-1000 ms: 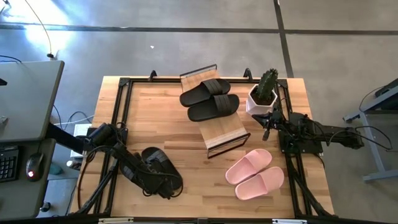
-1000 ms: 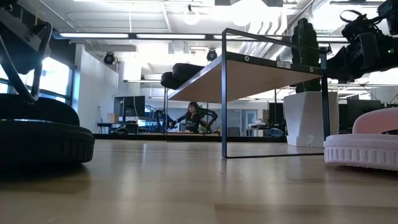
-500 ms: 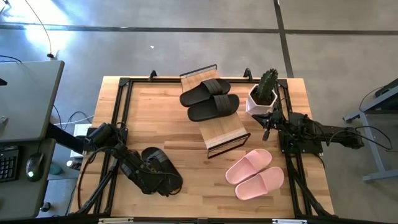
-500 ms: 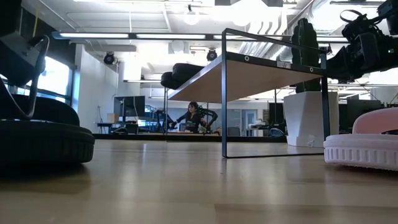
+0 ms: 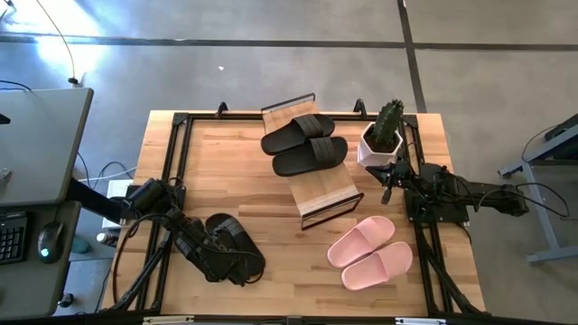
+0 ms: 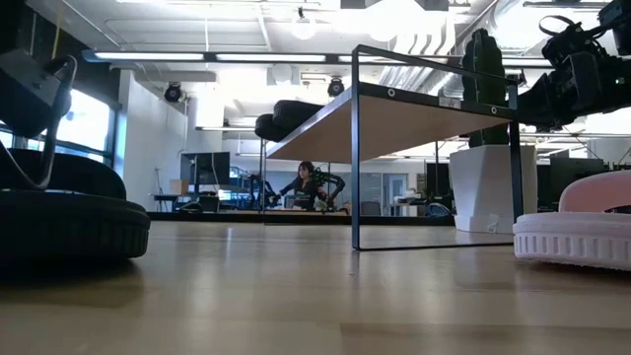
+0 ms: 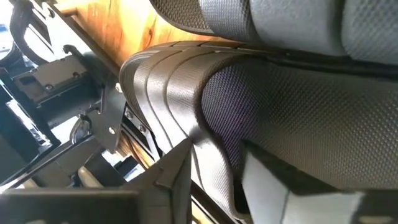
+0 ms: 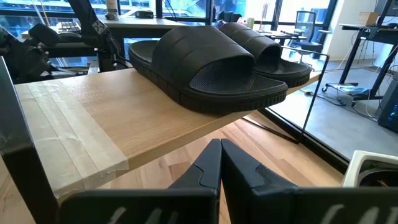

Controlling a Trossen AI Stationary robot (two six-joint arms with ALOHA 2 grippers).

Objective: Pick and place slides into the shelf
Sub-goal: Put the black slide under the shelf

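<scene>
One black pair of slides [image 5: 233, 249] lies at the table's near left, and my left gripper [image 5: 204, 254] is down on it; in the left wrist view its fingers stand either side of a strap edge [image 7: 214, 134]. A second black pair [image 5: 304, 144] rests soles down on the board of the wooden shelf [image 5: 327, 191]. The pink pair [image 5: 370, 254] lies near right on the table. My right gripper [image 5: 388, 187] hovers shut beside the shelf's right side, touching nothing. My left gripper is partly open around the strap of a black slide at its edge [image 7: 217, 155]. One finger [image 7: 174, 177] lies on the ribbed outer side and the other finger [image 7: 267, 180] on the mesh-textured inner side. It comes slanting down from the table's left. The slide rests on the table.
A white pot with a cactus [image 5: 382, 137] stands at the far right, just behind my right gripper. The tabletop under the shelf is bare in the right wrist view. Bare tabletop [image 5: 226, 171] lies between the left arm and the shelf.
My left gripper has moved down and slightly toward the table's right onto the near-left black slide, then stayed still for the last half second. The slides have not moved.
</scene>
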